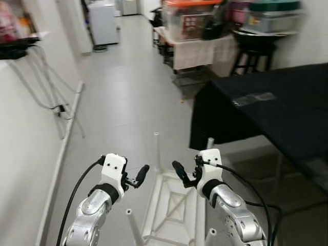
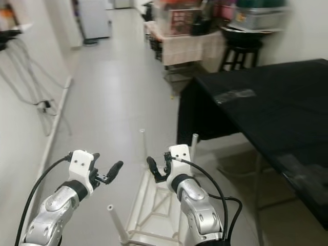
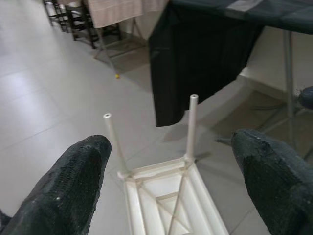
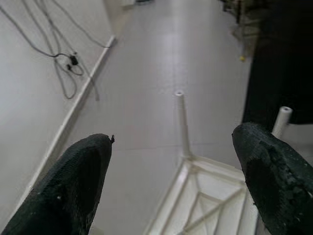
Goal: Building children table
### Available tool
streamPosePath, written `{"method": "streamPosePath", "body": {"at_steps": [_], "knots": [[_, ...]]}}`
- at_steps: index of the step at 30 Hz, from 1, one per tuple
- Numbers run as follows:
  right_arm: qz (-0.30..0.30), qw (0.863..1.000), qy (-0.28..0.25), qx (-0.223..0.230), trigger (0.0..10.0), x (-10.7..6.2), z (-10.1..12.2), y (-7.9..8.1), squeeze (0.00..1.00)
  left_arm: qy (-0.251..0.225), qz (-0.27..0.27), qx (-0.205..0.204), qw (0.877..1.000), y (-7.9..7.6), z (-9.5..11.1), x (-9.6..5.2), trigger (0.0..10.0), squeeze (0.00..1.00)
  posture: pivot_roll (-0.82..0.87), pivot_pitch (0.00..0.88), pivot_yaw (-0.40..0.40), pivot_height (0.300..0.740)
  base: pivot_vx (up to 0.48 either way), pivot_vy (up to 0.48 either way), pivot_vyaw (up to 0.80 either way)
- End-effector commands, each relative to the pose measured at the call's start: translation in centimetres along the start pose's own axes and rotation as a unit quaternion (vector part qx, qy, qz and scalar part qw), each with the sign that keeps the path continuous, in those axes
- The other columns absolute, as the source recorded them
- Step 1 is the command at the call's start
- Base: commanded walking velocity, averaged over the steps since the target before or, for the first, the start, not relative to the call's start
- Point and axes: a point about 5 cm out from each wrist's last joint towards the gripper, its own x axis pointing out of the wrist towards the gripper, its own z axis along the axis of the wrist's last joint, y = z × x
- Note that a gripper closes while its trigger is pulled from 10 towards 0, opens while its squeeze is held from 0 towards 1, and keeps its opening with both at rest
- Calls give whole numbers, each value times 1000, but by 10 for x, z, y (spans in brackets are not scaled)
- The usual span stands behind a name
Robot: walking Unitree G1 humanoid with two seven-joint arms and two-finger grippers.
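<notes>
I'm holding my left gripper [image 1: 137,177] and right gripper [image 1: 183,173] up, fingers spread wide, gripping nothing; the white table [image 1: 174,205] is lying upside down just below between them, legs sticking up

White table [image 1: 171,205] cut off below

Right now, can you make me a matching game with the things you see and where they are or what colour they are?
Things:
1. small white table
2. big table's cloth
3. cables
4. stool

Matches:
A. hanging on the left wall
B. upside down on the floor, legs pointing up
C. dark, standing by the far wall
D. black, hanging off the table's edge

Pairs: 1-B, 2-D, 3-A, 4-C
</notes>
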Motion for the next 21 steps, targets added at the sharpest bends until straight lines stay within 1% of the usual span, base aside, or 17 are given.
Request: {"method": "streamPosePath", "body": {"at_steps": [1, 3, 6, 7, 9, 16, 21], "knots": [[3, 1000, 10, 0, 10000, 2, -2, 3, 0, 8, 7, 8, 1000, 4, -3, -1, 10000, 0, 21, 0, 17, 740, 0, 0, -800], [3, 1000, 10, 0, 10000, 2, -2, 3, 0, 7, 10, 10, 1000, 4, -3, -1, 10000, 0, 21, 0, 17, 740, 0, 0, -800], [1, 1000, 6, 3, 10000, 2, -1, 3, 0, 10, 16, 19, 1000, 6, -3, 0, 10000, 0, 21, 0, 18, 740, 0, 0, 0], [1, 1000, 3, 4, 10000, 2, -1, 3, 0, 17, 23, 26, 999, 8, -4, 1, 10000, 0, 21, 0, 18, 740, 0, 480, 0], [1, 1000, 3, 5, 10000, 2, -1, 3, 0, 18, 24, 27, 999, 8, -4, 1, 10000, 0, 21, 0, 18, 740, 0, 480, 0], [-1, 1000, 3, 4, 10000, 2, -1, 2, 0, 11, 22, 31, 999, 8, -3, 1, 10000, 0, 20, 0, 18, 740, 0, 0, 0], [-1, 1000, 9, -1, 10000, 3, -2, 3, 0, 11, 21, 32, 999, 8, -3, 1, 10000, 0, 22, 0, 16, 740, 0, 0, -733]]}}
